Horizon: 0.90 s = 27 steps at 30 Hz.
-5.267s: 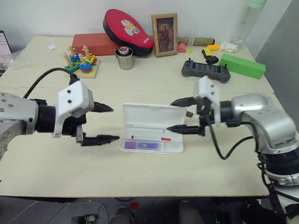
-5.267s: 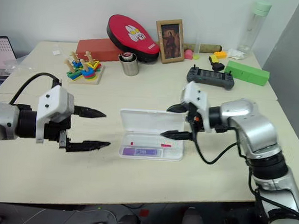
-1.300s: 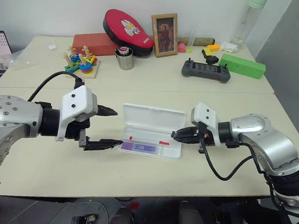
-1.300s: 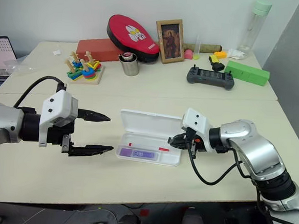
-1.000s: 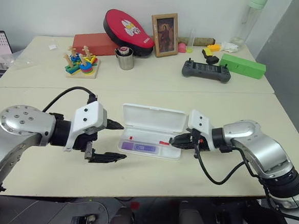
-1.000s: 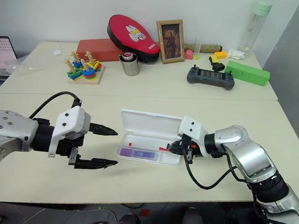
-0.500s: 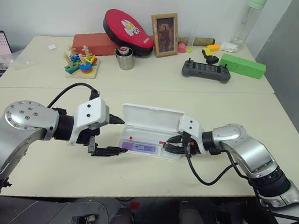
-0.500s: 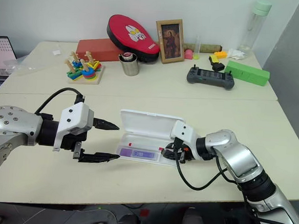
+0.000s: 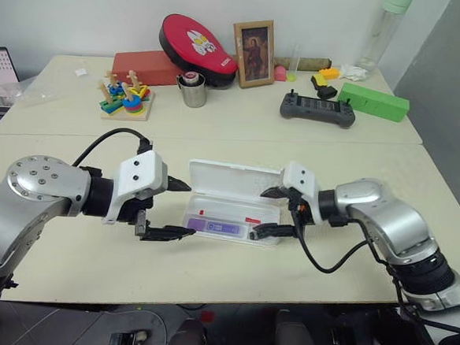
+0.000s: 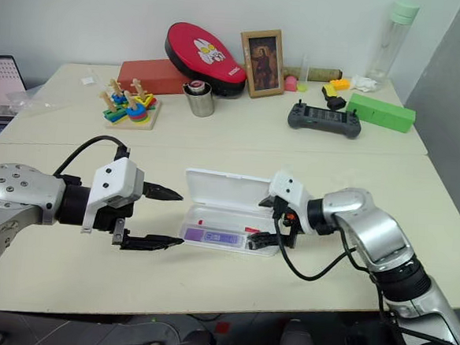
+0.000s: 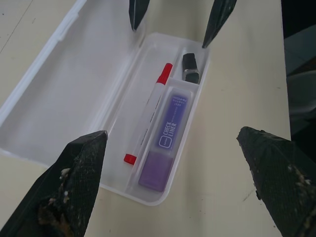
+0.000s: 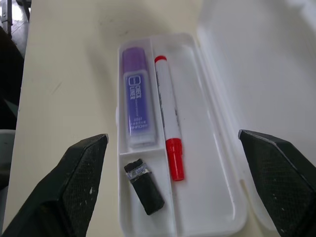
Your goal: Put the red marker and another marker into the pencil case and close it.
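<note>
The white pencil case (image 9: 233,181) lies open in the middle of the table, its lid tilted back. In its tray lie the red marker (image 12: 168,118), a purple highlighter (image 12: 137,106) beside it, and a small black block (image 12: 145,190) in an end compartment. My left gripper (image 9: 189,210) hovers open just off the case's left end. At the case's right end my right gripper (image 9: 257,214) is open too, one finger above the lid's edge and one by the tray's front corner. Neither gripper holds anything.
Along the back of the table stand a red oval pouch (image 9: 195,48), a picture frame (image 9: 253,52), a metal cup (image 9: 191,91), a wooden stacking toy (image 9: 125,98), a game controller (image 9: 317,107) and a green box (image 9: 373,101).
My right gripper, shut by the case's right end a second ago, has spread its fingers wide. My left gripper drew closer to the case's left end and has since held still.
</note>
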Motion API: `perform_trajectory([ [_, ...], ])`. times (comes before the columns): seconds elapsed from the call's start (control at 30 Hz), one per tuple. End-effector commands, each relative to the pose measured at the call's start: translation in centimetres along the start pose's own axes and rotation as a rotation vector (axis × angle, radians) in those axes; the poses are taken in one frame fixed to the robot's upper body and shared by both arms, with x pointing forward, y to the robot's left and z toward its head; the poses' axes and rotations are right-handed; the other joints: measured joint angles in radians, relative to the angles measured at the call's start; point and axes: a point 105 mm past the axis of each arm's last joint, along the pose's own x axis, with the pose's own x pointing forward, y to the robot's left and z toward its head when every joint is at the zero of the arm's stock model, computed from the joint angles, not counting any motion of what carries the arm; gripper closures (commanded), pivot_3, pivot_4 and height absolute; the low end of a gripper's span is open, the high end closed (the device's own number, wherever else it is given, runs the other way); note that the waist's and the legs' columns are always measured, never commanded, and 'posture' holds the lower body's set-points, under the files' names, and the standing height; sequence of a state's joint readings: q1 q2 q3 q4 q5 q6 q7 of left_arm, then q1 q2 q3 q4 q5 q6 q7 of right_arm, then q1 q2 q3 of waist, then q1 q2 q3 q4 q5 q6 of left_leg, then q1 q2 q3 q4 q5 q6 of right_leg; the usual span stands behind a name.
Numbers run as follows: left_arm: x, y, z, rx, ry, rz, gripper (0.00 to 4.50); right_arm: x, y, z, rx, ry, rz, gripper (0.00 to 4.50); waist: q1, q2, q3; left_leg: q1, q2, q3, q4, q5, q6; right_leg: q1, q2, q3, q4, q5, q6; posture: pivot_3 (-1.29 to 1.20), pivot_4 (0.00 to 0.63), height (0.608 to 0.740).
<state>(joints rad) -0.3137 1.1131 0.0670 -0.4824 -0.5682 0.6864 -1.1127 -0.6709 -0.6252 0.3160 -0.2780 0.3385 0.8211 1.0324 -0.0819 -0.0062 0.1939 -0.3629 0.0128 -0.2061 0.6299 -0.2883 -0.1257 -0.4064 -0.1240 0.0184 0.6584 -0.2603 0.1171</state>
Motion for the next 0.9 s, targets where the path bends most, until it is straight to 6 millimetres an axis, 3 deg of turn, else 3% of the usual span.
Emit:
perform_trajectory([
  [0.03, -1.0, 0.7, 0.4, 0.025, 0.000, 0.058, 0.00, -1.7, 0.0, 1.8, -0.061, -0.035, -0.013, 0.03, 0.000, 0.000, 0.000, 0.000, 0.000, 0.000, 0.000, 0.000, 0.000, 0.000, 0.000, 0.000, 0.000, 0.000, 0.000, 0.00, 0.150, 0.740],
  [0.13, -1.2, 0.9, 0.4, 0.019, -0.001, 0.070, 0.00, -2.8, -0.1, 2.0, -0.071, -0.032, -0.026, 0.54, 0.001, 0.000, 0.000, 0.000, 0.000, 0.000, 0.000, 0.000, 0.000, 0.000, 0.000, 0.000, 0.000, 0.000, 0.000, 0.00, 0.150, 0.740],
  [0.37, -1.5, 0.8, 0.5, 0.017, -0.007, 0.072, 0.00, -5.2, 0.4, 3.1, -0.110, -0.044, 0.008, 2.34, 0.001, 0.000, 0.000, 0.000, 0.000, 0.000, 0.000, 0.000, 0.000, 0.000, 0.000, 0.000, 0.000, 0.000, 0.000, 0.00, 0.150, 0.740],
  [0.63, -1.8, 1.2, 1.0, 0.034, -0.014, 0.107, 0.00, -6.6, -3.2, 3.8, -0.147, -0.038, -0.121, 4.44, 0.000, 0.000, 0.000, 0.000, 0.000, 0.000, 0.000, 0.000, 0.000, 0.000, 0.000, 0.000, 0.000, 0.000, 0.000, 0.00, 0.150, 0.740],
  [0.83, -3.0, 2.2, 2.1, 0.066, -0.019, 0.204, 0.00, -6.5, -6.2, 4.6, -0.183, -0.051, -0.243, 4.48, -0.002, 0.000, 0.000, 0.000, 0.000, 0.000, 0.000, 0.000, 0.000, 0.000, 0.000, 0.000, -0.001, 0.000, 0.000, 0.00, 0.150, 0.740],
  [0.9, -3.6, 3.5, 2.4, 0.059, -0.035, 0.291, 0.00, -6.1, -7.4, 4.7, -0.189, -0.048, -0.278, 4.48, -0.003, 0.000, 0.000, 0.000, 0.000, 0.000, 0.000, 0.001, -0.002, 0.000, 0.000, 0.000, -0.001, 0.000, 0.000, 0.00, 0.150, 0.740],
])
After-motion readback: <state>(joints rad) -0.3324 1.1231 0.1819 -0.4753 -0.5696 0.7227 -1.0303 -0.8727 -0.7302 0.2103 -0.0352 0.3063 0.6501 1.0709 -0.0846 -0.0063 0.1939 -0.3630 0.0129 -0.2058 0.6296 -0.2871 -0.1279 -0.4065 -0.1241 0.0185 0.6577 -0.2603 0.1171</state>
